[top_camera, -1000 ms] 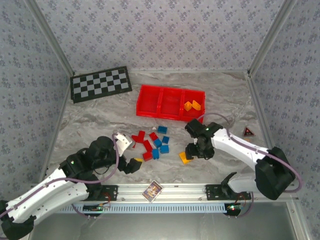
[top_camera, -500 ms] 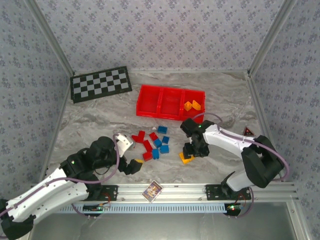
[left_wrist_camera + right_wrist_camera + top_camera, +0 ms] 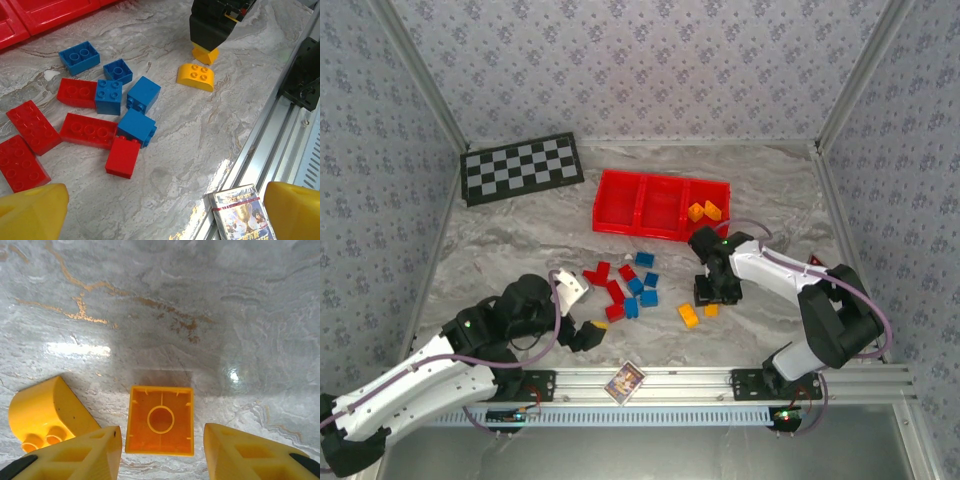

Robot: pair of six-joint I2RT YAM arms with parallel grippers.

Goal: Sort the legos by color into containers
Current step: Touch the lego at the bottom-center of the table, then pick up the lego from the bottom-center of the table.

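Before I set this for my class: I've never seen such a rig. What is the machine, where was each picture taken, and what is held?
Two robot arms are bolted at the near edge of the table. The wide picture is from a camera above and behind them; the two close-ups are from cameras on their wrists. On it lie red and blue bricks, near a red tray whose right-hand compartment has two orange bricks. The right gripper, open, straddles an upturned orange brick beside a rounded orange brick, gripping nothing yet. The left gripper is open and empty.
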